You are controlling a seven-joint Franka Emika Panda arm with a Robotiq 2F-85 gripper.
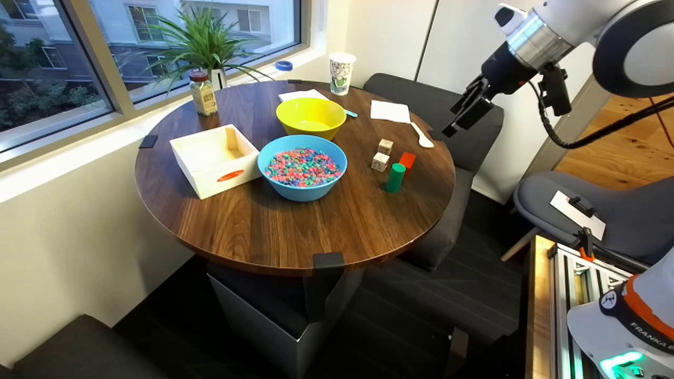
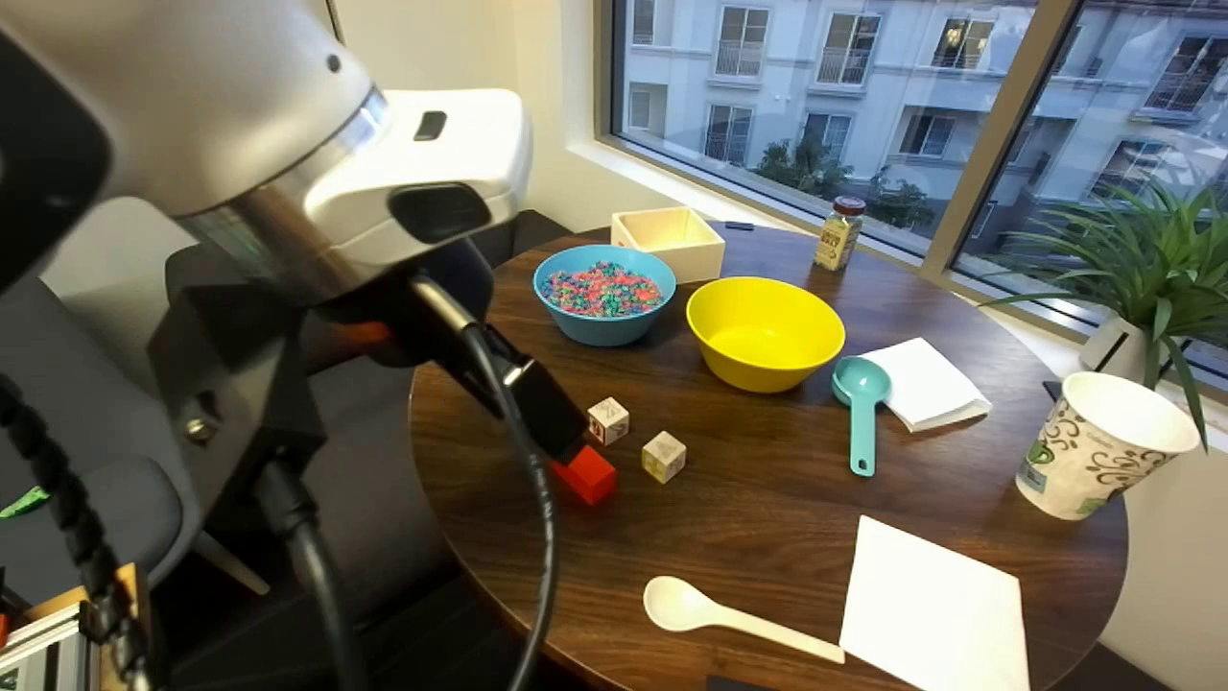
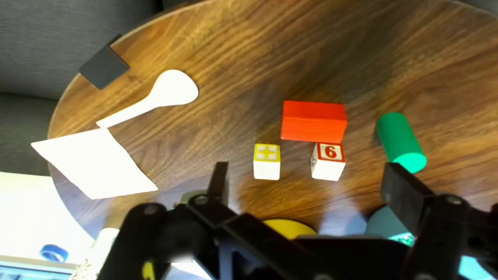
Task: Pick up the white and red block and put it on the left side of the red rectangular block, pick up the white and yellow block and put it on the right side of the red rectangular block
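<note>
The red rectangular block (image 1: 407,160) lies on the round table; it also shows in an exterior view (image 2: 587,475) and the wrist view (image 3: 313,122). The white and red block (image 3: 330,162), a small cube with a red 6, sits close beside it; it also shows in both exterior views (image 1: 380,162) (image 2: 608,420). The white and yellow block (image 3: 267,161) sits apart from it, also in both exterior views (image 1: 385,146) (image 2: 664,456). My gripper (image 3: 307,169) is open and empty, held above the table; it also shows in both exterior views (image 1: 463,110) (image 2: 556,413).
A green cylinder (image 1: 395,178) stands close to the red block, also in the wrist view (image 3: 400,142). A blue bowl of beads (image 1: 303,192), yellow bowl (image 1: 310,113), wooden box (image 1: 210,168), white spoon (image 1: 422,136), napkin (image 1: 389,111) and paper cup (image 1: 341,73) stand around the table.
</note>
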